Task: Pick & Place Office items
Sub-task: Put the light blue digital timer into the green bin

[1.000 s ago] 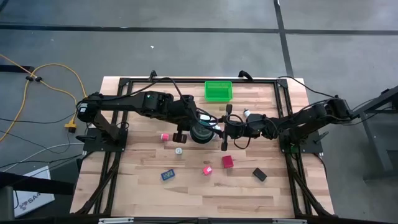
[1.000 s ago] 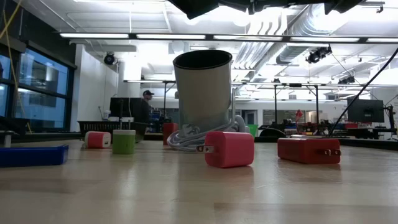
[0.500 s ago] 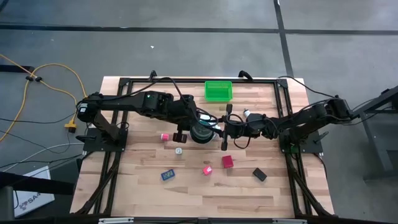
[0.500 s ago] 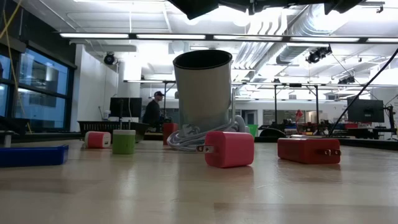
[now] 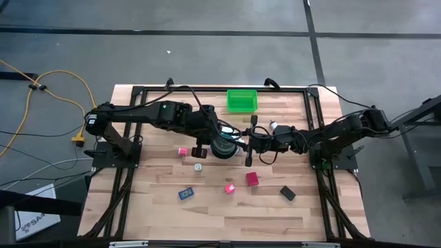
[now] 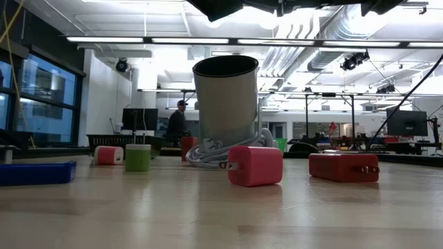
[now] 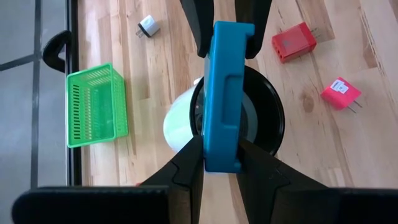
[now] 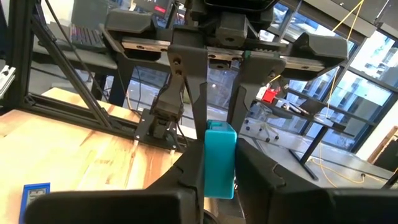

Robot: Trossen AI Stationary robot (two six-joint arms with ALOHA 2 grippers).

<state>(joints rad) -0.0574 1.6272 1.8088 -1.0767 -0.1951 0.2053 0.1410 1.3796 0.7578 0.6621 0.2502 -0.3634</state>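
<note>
The left gripper (image 7: 221, 163) clamps a blue block (image 7: 224, 93) directly above the cup (image 7: 239, 118) at table centre. The right gripper (image 8: 214, 177), beside the cup, is closed on a teal block (image 8: 220, 158).

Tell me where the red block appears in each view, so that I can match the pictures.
High view: red block, lower right of the grey cup.
Low view: red block, right of the cup.
Left wrist view: red block, on the table beyond the cup.
Right wrist view: not in it.
Shared landmark: the grey cup.
</note>
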